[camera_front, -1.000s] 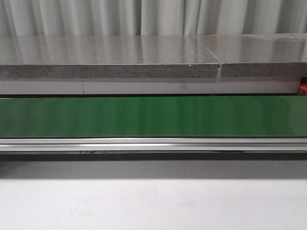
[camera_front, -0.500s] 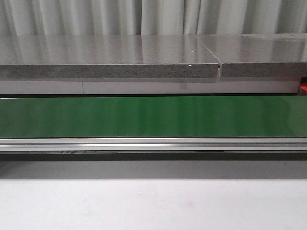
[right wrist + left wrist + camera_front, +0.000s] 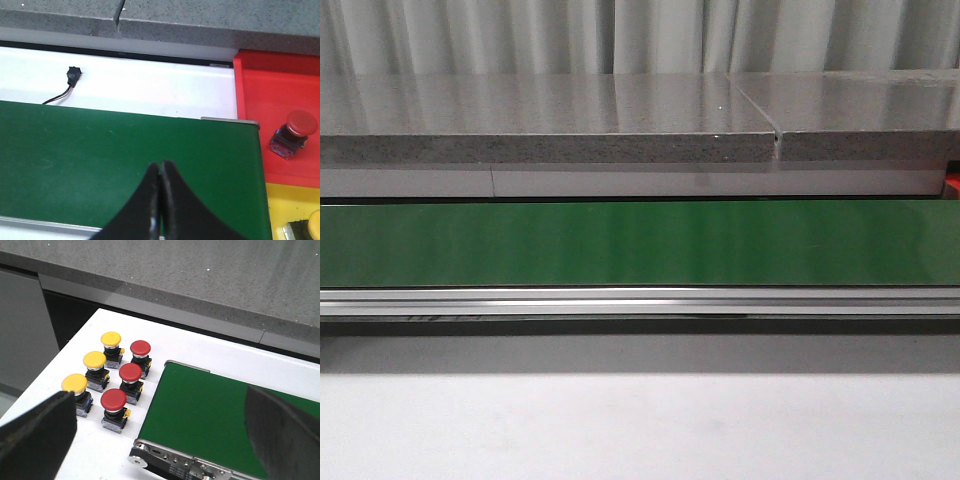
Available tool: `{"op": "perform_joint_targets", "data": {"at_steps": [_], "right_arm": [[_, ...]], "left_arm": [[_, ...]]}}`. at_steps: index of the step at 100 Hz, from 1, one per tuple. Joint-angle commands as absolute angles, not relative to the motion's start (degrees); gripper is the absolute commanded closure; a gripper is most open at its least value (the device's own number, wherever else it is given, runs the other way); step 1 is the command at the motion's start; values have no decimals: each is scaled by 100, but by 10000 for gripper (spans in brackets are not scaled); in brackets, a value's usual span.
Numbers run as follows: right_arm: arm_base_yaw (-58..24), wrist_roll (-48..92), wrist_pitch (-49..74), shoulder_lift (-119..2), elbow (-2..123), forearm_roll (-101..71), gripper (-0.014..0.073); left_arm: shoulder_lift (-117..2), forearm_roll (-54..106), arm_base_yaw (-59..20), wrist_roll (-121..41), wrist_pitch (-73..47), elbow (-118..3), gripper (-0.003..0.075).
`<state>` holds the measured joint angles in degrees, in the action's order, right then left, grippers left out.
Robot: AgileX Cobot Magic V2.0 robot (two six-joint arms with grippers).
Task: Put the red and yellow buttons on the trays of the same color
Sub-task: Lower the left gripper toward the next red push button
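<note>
Six buttons are seen in the left wrist view, standing in two rows on the white table (image 3: 75, 365) just beside the end of the green belt (image 3: 210, 415): three yellow buttons (image 3: 94, 360) in the outer row and three red buttons (image 3: 131, 372) in the row nearer the belt. The left claw (image 3: 160, 435) is held spread wide above this group, its two dark fingers (image 3: 40, 432) framing the view with nothing between them, so the step in hand is judged to be the picking of one button. It is best done by lowering the claw over a single cap, with the fingers set into the gaps between neighbours, since the buttons stand close together and a neighbour could be knocked over; the red button closest to the belt end (image 3: 113, 399) seems the easiest to reach. The right claw (image 3: 160, 172) is seen pressed together and empty, poised over the other end of the belt. Beside that end a red tray (image 3: 270, 100) is seen with one red button (image 3: 295, 131) already standing in it, and next to it a yellow tray (image 3: 287, 200) with something yellow at the picture's edge, too cropped to identify. A small black plug with wires (image 3: 72, 76) lies on the white surface behind the belt, well apart from the trays. In the front view only the bare belt (image 3: 640, 243), the grey counter (image 3: 570, 120) and curtains (image 3: 640, 35) are shown; neither claw appears there.
</note>
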<state>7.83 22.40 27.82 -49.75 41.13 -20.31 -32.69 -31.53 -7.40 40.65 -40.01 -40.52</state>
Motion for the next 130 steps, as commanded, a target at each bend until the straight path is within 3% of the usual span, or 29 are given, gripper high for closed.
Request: {"op": "perform_joint_targets", "data": {"at_steps": [1,27,74,130], "right_arm": [[791,2298,2433,-4892,4257,-2114,661],[791,2298,2433,-4892,4257,-2114,661],[791,2298,2433,-4892,4257,-2114,661],[791,2298,2433,-4892,4257,-2114,661]], "left_arm": [[-3842,-3368,-771,4279,-3853,-4579,59],[-5324,-3378,-560,4313,-4016,-5467,59],[-7369,-2608,1284,4266,-3278,-5822,59],[-8808,-2608,1451,4253,-2896,-5822,59]]}}
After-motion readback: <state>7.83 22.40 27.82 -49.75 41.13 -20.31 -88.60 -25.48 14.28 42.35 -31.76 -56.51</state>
